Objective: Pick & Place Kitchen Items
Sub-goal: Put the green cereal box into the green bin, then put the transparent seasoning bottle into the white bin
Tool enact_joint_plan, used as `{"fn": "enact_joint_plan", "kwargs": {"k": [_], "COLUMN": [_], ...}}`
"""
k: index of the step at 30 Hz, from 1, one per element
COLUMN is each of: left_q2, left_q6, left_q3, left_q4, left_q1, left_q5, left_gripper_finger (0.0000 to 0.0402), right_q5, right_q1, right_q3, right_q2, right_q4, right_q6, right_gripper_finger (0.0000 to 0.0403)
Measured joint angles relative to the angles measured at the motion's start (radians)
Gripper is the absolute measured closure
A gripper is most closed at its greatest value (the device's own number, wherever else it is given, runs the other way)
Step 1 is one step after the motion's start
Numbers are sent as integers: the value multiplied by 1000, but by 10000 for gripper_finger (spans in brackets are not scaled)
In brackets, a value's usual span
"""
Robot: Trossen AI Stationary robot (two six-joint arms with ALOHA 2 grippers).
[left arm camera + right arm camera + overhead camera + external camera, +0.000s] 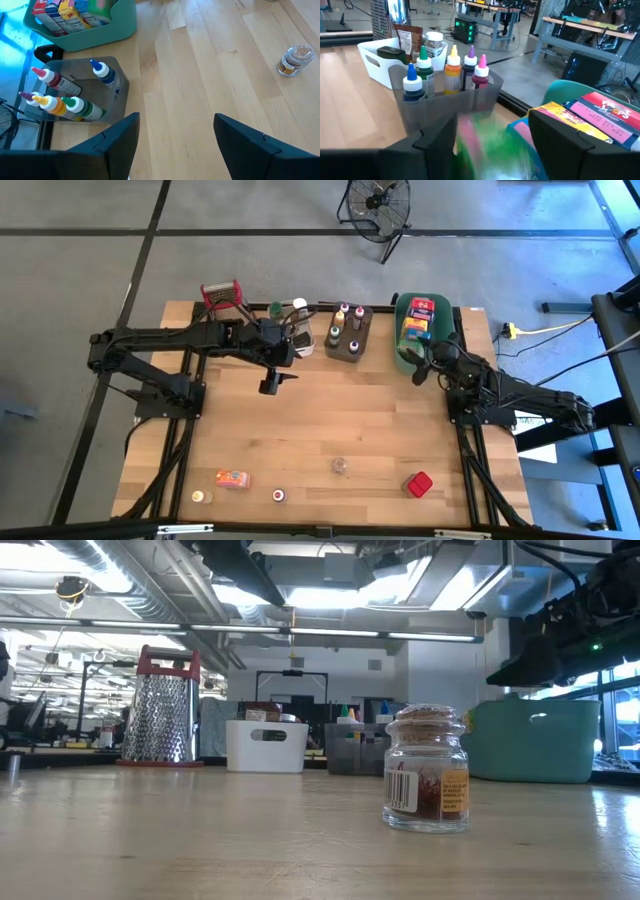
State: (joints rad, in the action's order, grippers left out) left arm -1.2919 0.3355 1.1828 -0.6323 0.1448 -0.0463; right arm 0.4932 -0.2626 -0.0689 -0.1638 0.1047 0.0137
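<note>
wooden table (pixel 330 430): left hand (pixel 175 135) open, empty; right hand (pixel 490 150) open above green tub (pixel 447 320)

Three tubs are counted along the far edge: one white tub (pixel 300 332), one grey tub (pixel 349 333) and one green tub (pixel 424 332). Five squeeze bottles (pixel 452 67) are counted in the grey tub, and one red-topped grater (pixel 223 295) at far left. Five loose items are counted along the near edge: one orange box (pixel 233 479), one red box (pixel 418 484), one glass jar (pixel 340 466) and two small round containers (pixel 203 497).
</note>
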Motion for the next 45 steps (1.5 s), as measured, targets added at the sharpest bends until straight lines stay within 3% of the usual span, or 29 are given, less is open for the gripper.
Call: {"fn": "enact_joint_plan", "kwargs": {"k": [6,15,24,39,45], "left_q2": [0,0,0,-16,-67], "left_q6": [0,0,-10,-8,34], "left_q3": [0,0,0,-2,-2], "left_q4": [0,0,-6,-24,-14], "left_q1": [0,0,0,-1,-1], "left_q5": [0,0,0,-9,-126], "left_gripper_finger": [153,153,152,152,152], "right_q5": [111,77,-287,-973,-1019], "right_q1": [0,0,1,8,75], "right_q3": [0,0,0,-45,-46], "right_q2": [0,0,0,-19,-89], "right_q4": [-4,-119,-367,-321,-336], "right_q6": [-32,27,178,143,148], "right_gripper_finger": [129,129,130,130,130]}}
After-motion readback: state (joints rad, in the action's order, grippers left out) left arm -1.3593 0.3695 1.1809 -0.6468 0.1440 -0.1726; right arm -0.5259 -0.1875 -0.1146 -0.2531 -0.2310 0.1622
